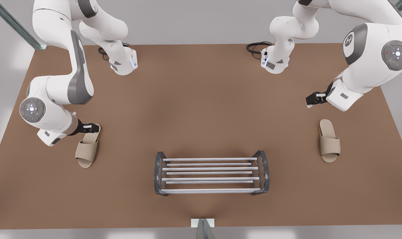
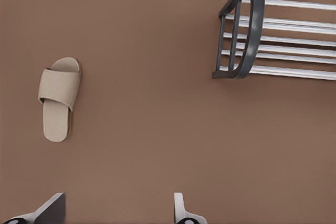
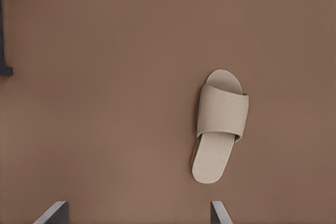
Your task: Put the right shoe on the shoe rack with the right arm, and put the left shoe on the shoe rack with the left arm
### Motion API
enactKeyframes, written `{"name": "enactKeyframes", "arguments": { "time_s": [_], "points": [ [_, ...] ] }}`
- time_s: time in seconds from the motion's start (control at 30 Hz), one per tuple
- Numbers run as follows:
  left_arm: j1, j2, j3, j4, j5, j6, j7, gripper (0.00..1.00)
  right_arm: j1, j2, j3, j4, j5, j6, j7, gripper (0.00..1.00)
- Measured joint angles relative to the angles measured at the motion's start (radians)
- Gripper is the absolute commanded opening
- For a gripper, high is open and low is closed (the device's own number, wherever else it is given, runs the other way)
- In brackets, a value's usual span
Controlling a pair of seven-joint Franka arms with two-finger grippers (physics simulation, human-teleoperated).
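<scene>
The shoe rack [image 1: 208, 169], silver bars between dark arched end frames, stands near the table's front edge in the front view. One beige slipper [image 1: 87, 146] lies on the front view's left. My right gripper [image 1: 92, 127] hovers open above its heel end; in the right wrist view the slipper [image 3: 219, 124] lies just beyond the open gripper [image 3: 137, 214]. Another beige slipper [image 1: 329, 140] lies on the front view's right. My left gripper [image 1: 315, 99] hangs open, higher up and behind it. The left wrist view has that slipper [image 2: 59, 98] far beyond the gripper [image 2: 116, 214].
The brown table [image 1: 201, 99] carries both arm bases [image 1: 123, 63] [image 1: 274, 63] with cables at its far edge. One end frame of the rack [image 2: 251, 30] appears in the left wrist view, and a sliver of the other end frame [image 3: 2, 35] in the right wrist view.
</scene>
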Motion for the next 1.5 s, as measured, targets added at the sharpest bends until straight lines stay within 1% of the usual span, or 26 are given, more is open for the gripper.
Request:
{"name": "enactKeyframes", "arguments": {
  "time_s": [0.1, 0.13, 0.17, 0.2, 0.23, 0.27, 0.33, 0.4, 0.43, 0.47, 0.53, 0.6, 0.67, 0.73, 0.8, 0.87, 0.9, 1.0, 1.07, 1.2, 1.33, 1.37, 1.43, 1.5],
  "points": [
    [-0.016, 0.008, -0.010, 0.001, 0.007, -0.008, -0.010, 1.00, -0.025, 0.027, -0.002, 0.003, 0.000, 0.009, 0.003, 1.00],
    [-0.113, 0.033, -0.015, -0.001, 0.057, -0.051, -0.024, 1.00, -0.055, 0.060, -0.002, 0.016, 0.001, 0.013, 0.003, 1.00],
    [-0.324, 0.104, -0.018, -0.005, 0.134, -0.110, -0.051, 1.00, -0.090, 0.098, -0.003, 0.028, 0.000, 0.019, 0.003, 1.00],
    [-0.575, 0.189, -0.023, -0.025, 0.231, -0.173, -0.085, 1.00, -0.124, 0.131, -0.003, 0.033, -0.002, 0.036, 0.003, 1.00],
    [-0.743, 0.253, -0.028, -0.076, 0.338, -0.226, -0.118, 1.00, -0.159, 0.162, -0.003, 0.035, -0.003, 0.055, 0.002, 1.00],
    [-0.822, 0.317, -0.030, -0.146, 0.454, -0.270, -0.150, 1.00, -0.194, 0.194, -0.003, 0.037, -0.004, 0.077, -0.002, 1.00],
    [-0.863, 0.381, -0.027, -0.256, 0.642, -0.322, -0.209, 1.00, -0.242, 0.233, -0.003, 0.032, -0.005, 0.116, -0.012, 1.00],
    [-0.867, 0.328, -0.012, -0.453, 0.730, -0.269, -0.284, 1.00, -0.285, 0.242, -0.001, -0.021, -0.005, 0.161, -0.027, 1.00],
    [-0.866, 0.282, 0.015, -0.580, 0.752, -0.191, -0.335, 1.00, -0.306, 0.240, 0.001, -0.053, -0.004, 0.185, -0.038, 1.00],
    [-0.866, 0.237, 0.057, -0.702, 0.771, -0.079, -0.396, 1.00, -0.328, 0.215, 0.008, -0.123, -0.002, 0.216, -0.049, 1.00],
    [-0.862, 0.149, 0.171, -0.915, 0.846, 0.200, -0.544, 1.00, -0.415, 0.135, 0.073, -0.305, 0.000, 0.307, -0.070, 1.00],
    [-0.861, 0.073, 0.298, -1.061, 1.006, 0.475, -0.728, 1.00, -0.552, 0.101, 0.189, -0.429, 0.001, 0.418, -0.096, 1.00],
    [-0.865, 0.043, 0.451, -1.134, 1.280, 0.744, -0.938, 1.00, -0.617, 0.094, 0.243, -0.493, 0.001, 0.537, -0.127, 1.00],
    [-0.854, 0.037, 0.591, -1.157, 1.649, 0.982, -1.152, 1.00, -0.631, 0.101, 0.267, -0.510, 0.001, 0.646, -0.161, 1.00],
    [-0.860, 0.066, 0.698, -1.163, 1.932, 1.146, -1.362, 1.00, -0.634, 0.113, 0.273, -0.511, 0.000, 0.731, -0.195, 1.00],
    [-0.851, 0.108, 0.802, -1.163, 2.139, 1.258, -1.563, 1.00, -0.642, 0.118, 0.274, -0.510, -0.001, 0.795, -0.231, 1.00],
    [-0.822, 0.123, 0.828, -1.164, 2.222, 1.300, -1.657, 1.00, -0.645, 0.118, 0.274, -0.511, -0.001, 0.820, -0.247, 1.00],
    [-0.675, 0.159, 0.852, -1.169, 2.425, 1.378, -1.908, 1.00, -0.656, 0.119, 0.273, -0.514, -0.003, 0.873, -0.291, 1.00],
    [-0.603, 0.160, 0.857, -1.179, 2.500, 1.401, -2.055, 1.00, -0.662, 0.116, 0.274, -0.544, -0.004, 0.894, -0.316, 1.00],
    [-0.514, 0.181, 0.854, -1.181, 2.566, 1.420, -2.314, 1.00, -0.690, 0.106, 0.274, -0.610, -0.004, 0.913, -0.356, 1.00],
    [-0.491, 0.244, 0.834, -1.142, 2.580, 1.430, -2.525, 1.00, -0.697, 0.097, 0.274, -0.620, -0.005, 0.885, -0.384, 1.00],
    [-0.486, 0.259, 0.824, -1.130, 2.581, 1.432, -2.571, 1.00, -0.698, 0.098, 0.273, -0.619, -0.005, 0.879, -0.390, 1.00],
    [-0.381, 0.289, 0.715, -1.084, 2.582, 1.435, -2.657, 1.00, -0.710, 0.102, 0.273, -0.618, -0.005, 0.873, -0.401, 1.00],
    [-0.343, 0.310, 0.675, -1.052, 2.595, 1.436, -2.690, 1.00, -0.711, 0.113, 0.273, -0.615, -0.006, 0.869, -0.411, 1.00]
  ]
}}
